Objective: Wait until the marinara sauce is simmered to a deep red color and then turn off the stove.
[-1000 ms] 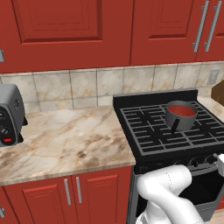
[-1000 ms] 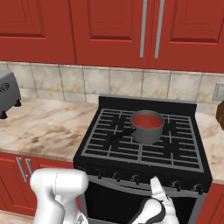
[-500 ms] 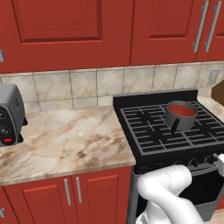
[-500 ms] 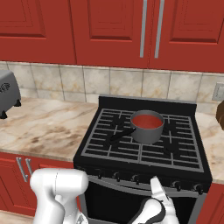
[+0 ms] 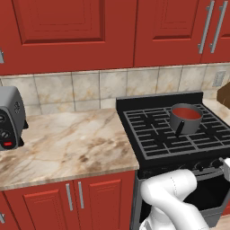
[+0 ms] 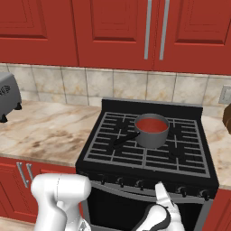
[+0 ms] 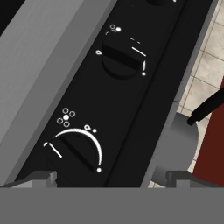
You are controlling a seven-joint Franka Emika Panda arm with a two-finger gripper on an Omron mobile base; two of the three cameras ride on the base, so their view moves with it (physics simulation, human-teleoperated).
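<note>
1 saucepan, 1 stove, 1 toaster

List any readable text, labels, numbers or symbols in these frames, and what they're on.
No words, brands or numbers are readable.
Stove front panel, hand view: white burner-dot icons, flame marks and dial arcs around the near knob and far knob.
Toaster: red mark, illegible.

No words, brand names or numbers can be read anywhere. Only white signs are printed on the black front panel of the stove, seen in the hand view. Beside the nearer knob a cluster of small rings with one filled dot, a flame-like drop mark and a curved arc ending in a dot are marked. Around the farther knob similar rings, a drop mark and short strokes are printed.
</note>
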